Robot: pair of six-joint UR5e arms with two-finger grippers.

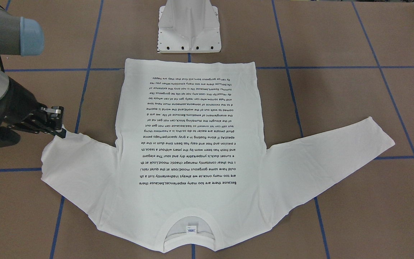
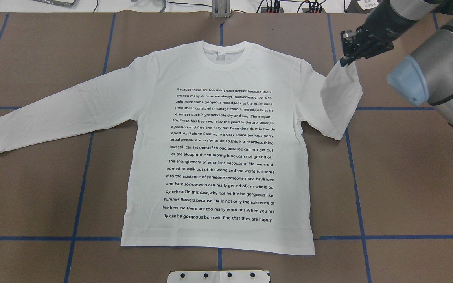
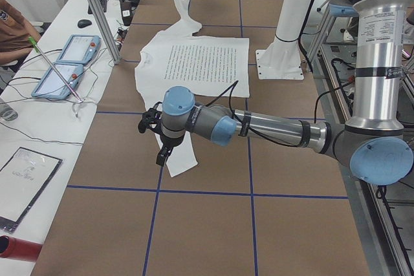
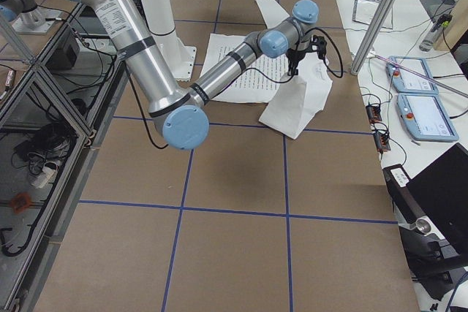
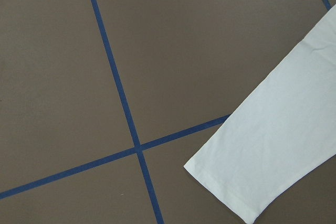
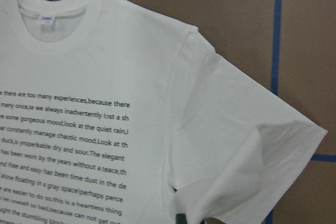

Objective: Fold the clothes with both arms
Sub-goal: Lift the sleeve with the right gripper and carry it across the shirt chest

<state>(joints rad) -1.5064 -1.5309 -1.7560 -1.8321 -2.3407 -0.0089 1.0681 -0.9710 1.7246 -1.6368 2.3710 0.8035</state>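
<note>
Where the table (image 2: 34,188) runs closest to the robot, the white base (image 2: 218,277) stands just short of the shirt's hem. Shirt (image 2: 148,118) lies flat, front up, centred on the brown surface, which is gridded with blue tape lines (image 2: 81,188). Black text block (image 2: 220,155) covers the chest and belly. Left sleeve (image 2: 53,114) is stretched out flat, its cuff well away from the body. The side view shows the left arm (image 3: 272,130) reaching over that sleeve, with the left gripper (image 3: 160,154) above the cloth near the cuff. Cannot tell whether its fingers are spread or closed, but they do not touch the fabric. Right sleeve (image 2: 340,98) is bent back on itself, with the fold resting on the table. Farther out, the collar (image 2: 226,63) and its small tag (image 2: 221,56) point away from the robot. At the far right, the right gripper (image 2: 344,61) is pinched closed on the right cuff, holding it raised so the sleeve hangs below. Right arm (image 2: 427,74) comes in from the right edge.
</note>
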